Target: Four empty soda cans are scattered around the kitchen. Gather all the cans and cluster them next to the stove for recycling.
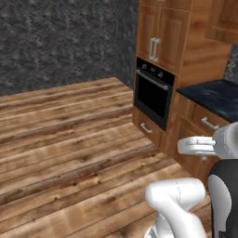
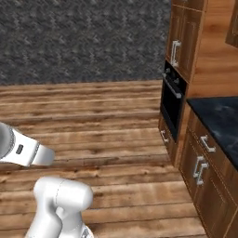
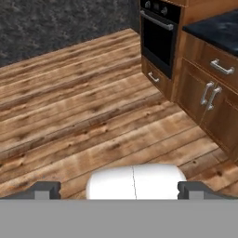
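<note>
**Gripper wide open over bare floor, oven at your two o'clock**

Heads up, here's what you've got. In the hand view your two-finger gripper has its small dark fingertips poking up at the bottom corners, far apart, with nothing between them. So the tool is spread fully apart and holding nothing.

Below and ahead of it is the brown wood-plank floor, running out to a dark grey speckled wall at twelve o'clock.

Up at about two o'clock in the hand view sits the black built-in wall oven with a silver bar handle, set in a tall brown wooden cabinet column. Just under the oven there's a small wooden drawer with a silver pull. To the right of the column, at about three o'clock, you get a run of brown wooden base cabinets with silver handles, topped by a dark speckled stone countertop.

The left base view shows the same oven at roughly one o'clock and the countertop at three. The right base view has the oven edge-on at about two o'clock.

As for the red soda cans and the black glass stove, I can't tell you where they are from these angles.
</note>
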